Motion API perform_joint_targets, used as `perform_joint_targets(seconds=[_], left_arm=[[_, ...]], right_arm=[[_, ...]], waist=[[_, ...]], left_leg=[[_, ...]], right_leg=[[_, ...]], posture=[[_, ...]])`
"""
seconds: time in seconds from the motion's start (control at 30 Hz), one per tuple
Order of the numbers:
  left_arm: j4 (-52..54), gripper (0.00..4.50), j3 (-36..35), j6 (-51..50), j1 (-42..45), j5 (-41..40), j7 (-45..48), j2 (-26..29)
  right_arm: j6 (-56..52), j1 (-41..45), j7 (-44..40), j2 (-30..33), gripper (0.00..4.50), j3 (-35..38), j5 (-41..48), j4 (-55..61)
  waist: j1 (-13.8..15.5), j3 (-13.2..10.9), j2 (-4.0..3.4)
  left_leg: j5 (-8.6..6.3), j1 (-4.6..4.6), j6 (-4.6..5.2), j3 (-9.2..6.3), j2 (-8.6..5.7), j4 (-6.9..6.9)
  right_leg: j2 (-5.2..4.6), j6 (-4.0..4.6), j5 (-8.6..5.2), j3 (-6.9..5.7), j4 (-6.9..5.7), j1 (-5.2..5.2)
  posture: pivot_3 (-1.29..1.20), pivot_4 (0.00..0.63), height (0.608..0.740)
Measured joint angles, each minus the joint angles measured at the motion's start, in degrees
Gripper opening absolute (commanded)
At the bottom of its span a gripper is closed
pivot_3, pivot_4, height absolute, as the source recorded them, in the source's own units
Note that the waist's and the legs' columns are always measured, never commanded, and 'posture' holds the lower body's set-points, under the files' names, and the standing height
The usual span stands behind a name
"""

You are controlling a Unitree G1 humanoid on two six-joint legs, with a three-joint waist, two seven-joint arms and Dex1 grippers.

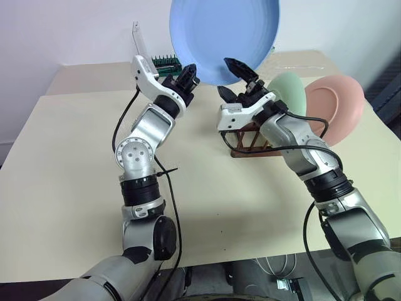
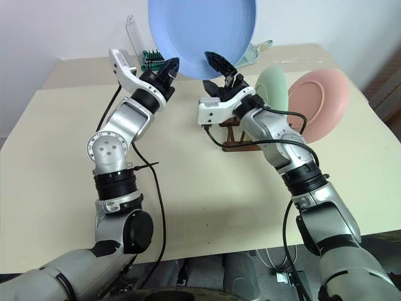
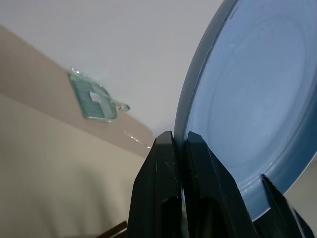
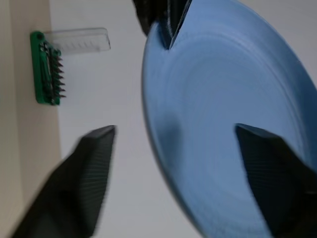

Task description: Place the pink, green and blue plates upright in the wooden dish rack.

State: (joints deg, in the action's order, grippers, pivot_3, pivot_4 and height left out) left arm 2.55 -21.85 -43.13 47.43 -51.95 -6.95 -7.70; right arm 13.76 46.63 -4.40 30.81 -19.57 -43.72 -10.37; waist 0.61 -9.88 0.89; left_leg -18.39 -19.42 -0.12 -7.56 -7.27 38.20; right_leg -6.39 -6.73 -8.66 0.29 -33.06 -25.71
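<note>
Plates first, from the head views: the blue plate (image 1: 224, 34) is held up in the air above the cream table (image 1: 69, 163), tilted, its lower rim pinched by the left gripper (image 1: 188, 78), whose jaws are clamped tight on the edge. The right gripper (image 1: 240, 78) sits just beside it at the rim's other low point, one black finger over the plate's edge and one below, jaws part-way apart; I cannot tell whether they already bear on the plate. It looks like a handover from left to right. Behind the right forearm, the green plate (image 1: 289, 93) and the pink plate (image 1: 337, 108) already stand upright side by side in the wooden dish rack (image 1: 247, 145), whose dark rails and pegs show below the wrist. So two of three appear done; the blue one is left to be slotted in. A green tool holder (image 1: 164, 60) with a clear lid stands at the far edge of the table.

Left wrist view: its two fingers (image 3: 163, 188) are pressed together with the blue rim squeezed between them.

Right wrist view: its fingers (image 4: 91, 173) straddle the plate, one on each side, with a gap visible, so no firm grip yet, I judge
</note>
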Motion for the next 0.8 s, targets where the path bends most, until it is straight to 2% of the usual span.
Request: perform_joint_targets(seconds=[0.13, 0.4, 0.5, 0.73, 0.8], left_arm=[[0.44, 0.00, 1.00, 0.21, 0.00, -0.45, 1.79, 1.44], [-0.42, 0.00, 2.38, 1.67, -0.11, -0.84, 3.53, 1.88], [-1.43, 0.94, 2.32, 2.71, 0.05, -1.86, 5.13, 1.97], [-2.28, 4.39, 1.46, 6.46, 0.11, -4.01, 6.74, 1.90], [-1.88, 4.46, 1.43, 7.76, 0.16, -3.99, 7.49, 2.75]], right_arm=[[0.01, -0.13, -2.00, 0.02, 0.16, 0.00, 0.47, -0.23], [0.21, -0.70, -2.66, 0.17, 0.07, 0.28, 0.52, -0.24], [0.10, -0.84, -2.64, 0.19, 0.00, 0.58, 0.53, 0.28], [-0.59, -0.89, -2.49, 0.48, 0.00, 2.99, 0.89, 1.60], [-0.92, -0.88, -2.38, 0.74, 0.00, 3.19, 0.35, 1.60]], waist=[[0.11, 0.00, 0.00], [0.04, 0.01, -0.01], [0.06, 0.01, -0.01], [0.05, 0.00, -0.01], [0.00, 0.00, -0.01]], left_leg=[[0.00, -0.01, 0.00, -0.01, 0.00, 0.01], [0.00, 0.00, 0.00, 0.00, 0.00, -0.01], [0.00, 0.00, 0.00, 0.00, 0.00, -0.01], [0.00, 0.00, 0.00, 0.00, 0.00, -0.01], [0.00, 0.00, 0.00, 0.00, 0.01, -0.01]], right_leg=[[0.00, 0.00, 0.00, 0.00, 0.00, 0.00], [0.01, 0.01, 0.00, 0.01, 0.00, 0.00], [0.01, 0.01, 0.00, 0.01, 0.00, 0.00], [0.01, 0.01, 0.00, 0.01, 0.01, 0.00], [0.01, 0.01, 0.00, 0.01, 0.00, 0.00]], posture=[[0.00, 0.150, 0.740], [0.00, 0.150, 0.740], [0.00, 0.150, 0.740], [0.00, 0.150, 0.740], [0.00, 0.150, 0.740]])
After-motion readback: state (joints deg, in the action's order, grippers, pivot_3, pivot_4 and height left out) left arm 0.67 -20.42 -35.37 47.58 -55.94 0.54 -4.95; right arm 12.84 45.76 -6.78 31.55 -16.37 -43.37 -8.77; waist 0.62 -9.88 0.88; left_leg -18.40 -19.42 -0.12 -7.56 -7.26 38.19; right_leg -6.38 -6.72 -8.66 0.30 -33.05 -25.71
